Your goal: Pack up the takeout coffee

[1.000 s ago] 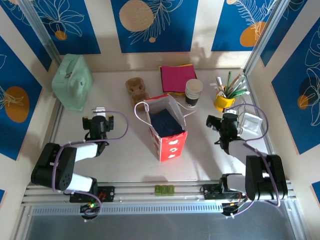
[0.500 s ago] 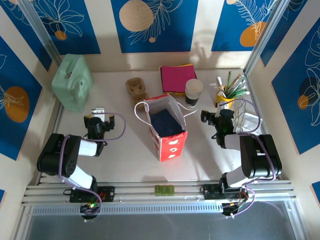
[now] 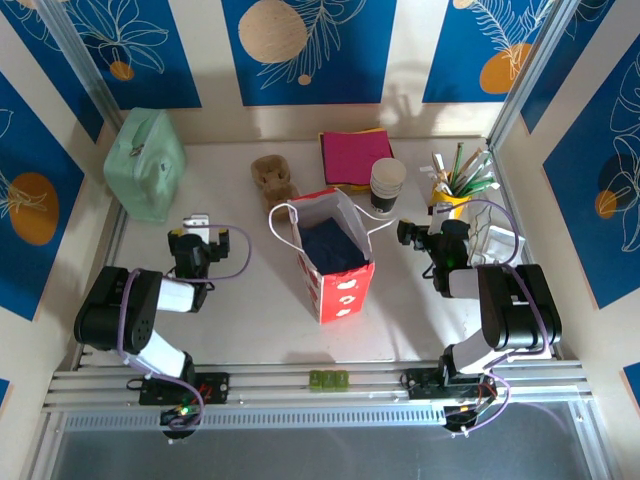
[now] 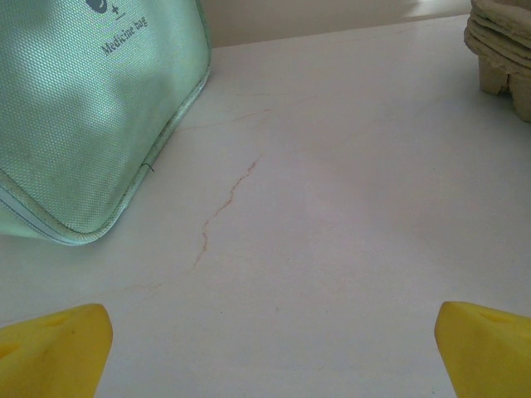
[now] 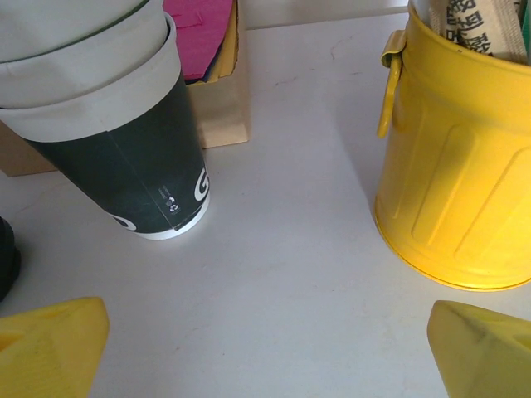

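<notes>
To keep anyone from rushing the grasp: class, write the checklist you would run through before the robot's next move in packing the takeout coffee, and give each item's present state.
1. Right claw open and empty: ok, fingertips wide apart.
2. Left claw open and empty: ok.
3. Paper bag upright with its mouth open: ok.
4. Gap between the stack of cups and the yellow bucket free of obstacles: ok.
5. Lidded coffee cup located: cannot tell; the right claw faces the stack.
</notes>
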